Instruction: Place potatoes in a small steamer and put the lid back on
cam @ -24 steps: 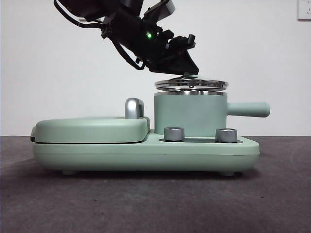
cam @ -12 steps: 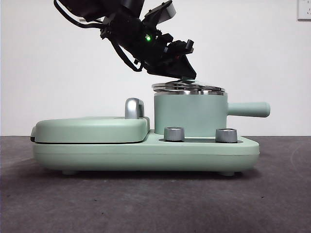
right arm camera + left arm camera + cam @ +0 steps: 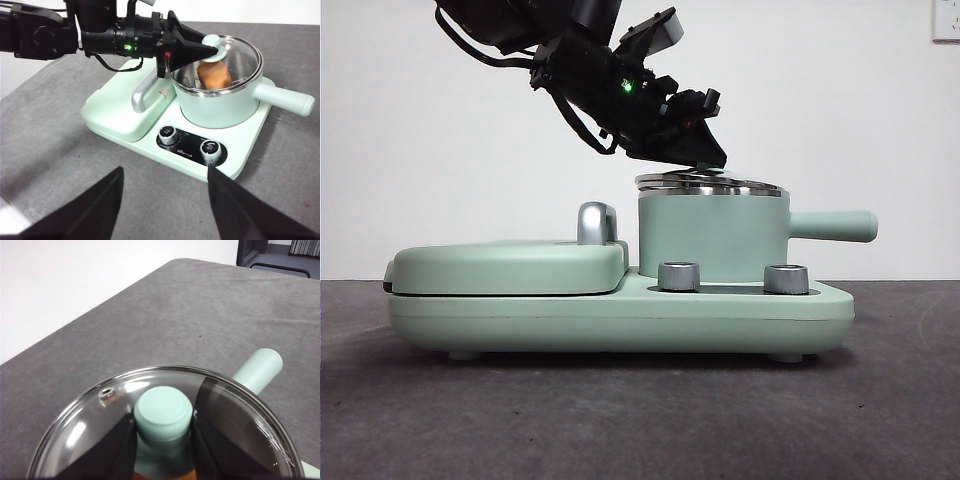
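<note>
Plainly seen through the lid (image 3: pixel 220 57), the potato (image 3: pixel 215 74) sits in the steamer (image 3: pixel 227 102) at upper right. Left gripper (image 3: pixel 163 427) pinches the knob (image 3: pixel 163 412); right gripper (image 3: pixel 165 197) hangs spread and empty, tips in view.

The left gripper (image 3: pixel 163 440) clamps the mint-green knob (image 3: pixel 163 413) of the lid (image 3: pixel 90 425) at lower centre. The steamer's handle (image 3: pixel 257 370) juts toward the right.

I see the small steamer (image 3: pixel 712 238) on the cooker base (image 3: pixel 620 315), w/ its side handle (image 3: pixel 832 226) pointing right in front view. Lid (image 3: pixel 710 185) sits on its rim; potatoes (image 3: pixel 214 75) inside. Griddle cover (image 3: pixel 505 265) is left of steamer, two knobs (image 3: pixel 679 276) in front. Base rests on worktop (image 3: pixel 640 420). Left gripper (image 3: pixel 211 50) is at the lid knob (image 3: pixel 163 413).
</note>
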